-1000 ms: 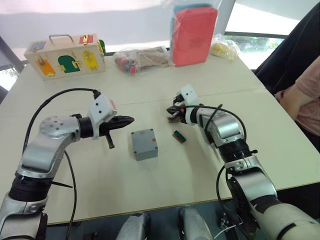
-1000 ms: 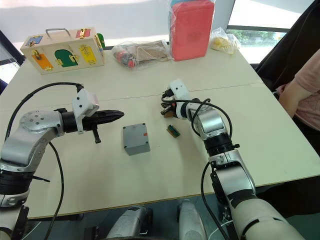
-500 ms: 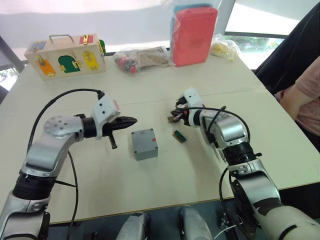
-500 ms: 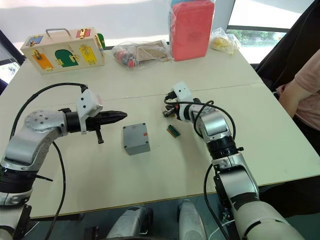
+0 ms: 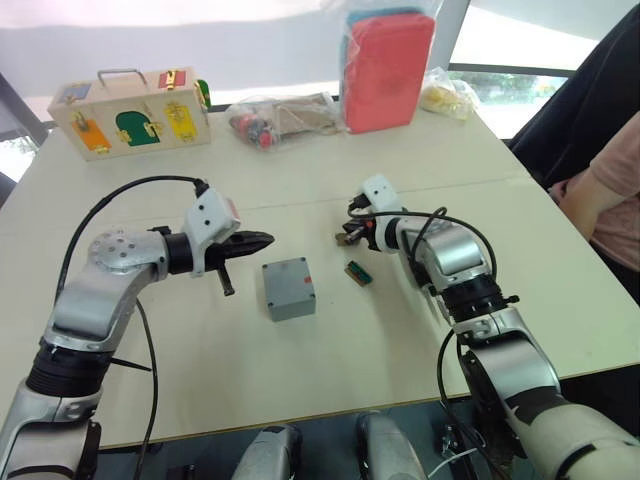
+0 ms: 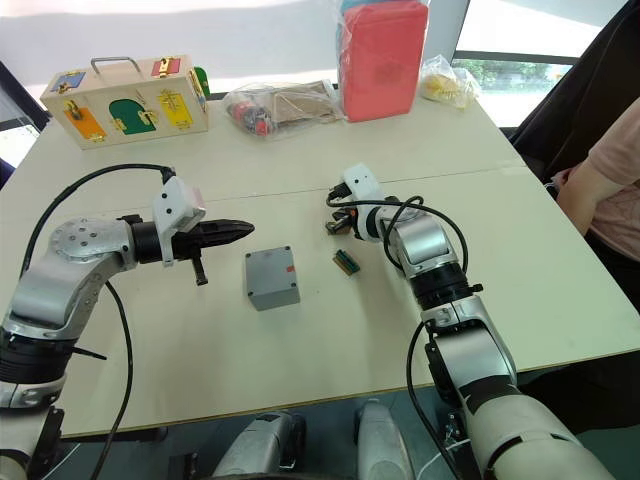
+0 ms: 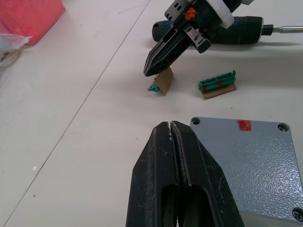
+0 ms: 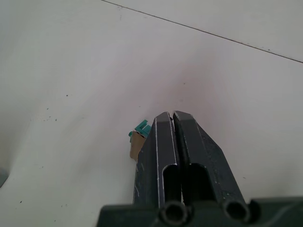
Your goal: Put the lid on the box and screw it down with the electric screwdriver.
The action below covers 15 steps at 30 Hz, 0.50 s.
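**Lid seated on the box, both claws empty**

Nearest me on the table (image 5: 300,390) sits the box (image 5: 293,303), a little left of centre. The lid (image 7: 246,161) is already on it, square to the walls. The left wrist view shows its red mark (image 7: 244,125) and a screw head (image 7: 282,126) in a far corner. I cannot tell whether the screws are driven home or only resting in their holes.

Just left of the box and a little beyond it, my left claw (image 5: 265,240) hangs above the table, pointing right. Its fingers are pressed together with nothing between them.

Right of the box, a short way off, lies a small green connector strip (image 5: 357,273). Just beyond that, my right claw (image 5: 344,236) points left and down. Its fingers are closed flat on each other, and the tip is at a small brown scrap (image 7: 163,82) with a teal bit on it. It seems to touch the scrap, not grip it.

Along the far edge stand a wooden box with coloured doors (image 5: 130,112), a clear bag of parts (image 5: 280,115) and a red pack in plastic (image 5: 388,70).

My reading is that the lid step is done. The fastening is either finished or still to check, and neither claw holds the electric screwdriver.
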Tool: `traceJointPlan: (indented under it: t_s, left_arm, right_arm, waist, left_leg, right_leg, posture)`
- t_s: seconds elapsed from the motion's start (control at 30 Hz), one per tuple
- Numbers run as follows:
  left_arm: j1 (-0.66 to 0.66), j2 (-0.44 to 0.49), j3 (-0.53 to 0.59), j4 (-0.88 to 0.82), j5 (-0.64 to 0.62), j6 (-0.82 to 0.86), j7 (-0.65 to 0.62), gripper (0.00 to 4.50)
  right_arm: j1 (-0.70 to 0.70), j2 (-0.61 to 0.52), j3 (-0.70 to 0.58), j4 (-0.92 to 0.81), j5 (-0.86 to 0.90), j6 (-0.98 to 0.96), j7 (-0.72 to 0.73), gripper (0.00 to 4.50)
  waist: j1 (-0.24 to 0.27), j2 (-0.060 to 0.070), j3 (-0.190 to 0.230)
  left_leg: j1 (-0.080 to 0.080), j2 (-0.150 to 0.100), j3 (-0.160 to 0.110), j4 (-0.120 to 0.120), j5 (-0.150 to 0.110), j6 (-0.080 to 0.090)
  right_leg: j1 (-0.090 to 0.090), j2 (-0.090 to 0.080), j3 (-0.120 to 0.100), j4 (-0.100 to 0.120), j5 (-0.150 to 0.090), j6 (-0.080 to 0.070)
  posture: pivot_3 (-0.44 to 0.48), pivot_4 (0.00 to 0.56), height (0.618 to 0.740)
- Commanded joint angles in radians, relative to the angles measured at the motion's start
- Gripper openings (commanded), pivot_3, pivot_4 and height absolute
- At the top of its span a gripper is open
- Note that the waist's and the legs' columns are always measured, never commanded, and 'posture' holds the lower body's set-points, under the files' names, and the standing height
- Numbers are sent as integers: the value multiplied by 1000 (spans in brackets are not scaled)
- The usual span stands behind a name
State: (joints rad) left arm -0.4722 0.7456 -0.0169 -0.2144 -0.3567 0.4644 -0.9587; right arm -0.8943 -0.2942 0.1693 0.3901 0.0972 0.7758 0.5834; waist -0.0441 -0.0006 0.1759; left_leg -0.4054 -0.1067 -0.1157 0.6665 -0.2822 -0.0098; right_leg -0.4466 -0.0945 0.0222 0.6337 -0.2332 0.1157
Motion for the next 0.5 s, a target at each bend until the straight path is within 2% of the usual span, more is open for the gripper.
traceJointPlan:
  t_s: [0.03, 0.27, 0.5]
  left_arm:
    - [-1, 8, 18, -28, -1, -16, 1, 0]
    - [-12, -1, 8, -14, 2, -24, -3, 0]
    - [-26, -9, -3, 1, 6, -34, -8, 0]
  right_arm:
    - [10, -22, 10, -88, 4, 29, 28, 29]
    - [80, -64, 30, -281, 25, 144, 59, 29]
    - [126, -82, 39, -374, 29, 198, 51, 29]
  waist:
    - [0, 0, 0]
    - [1, 0, 0]
    - [2, 0, 0]
  left_leg:
    - [0, 0, 0, 0, 0, 0]
    - [0, 0, 0, 0, 0, 0]
    - [0, 0, 0, 0, 0, 0]
  right_leg:
    - [0, 0, 0, 0, 0, 0]
    - [0, 0, 0, 0, 0, 0]
    - [0, 0, 0, 0, 0, 0]
  posture:
    - [0, 150, 740]
    - [0, 150, 740]
    - [0, 150, 740]
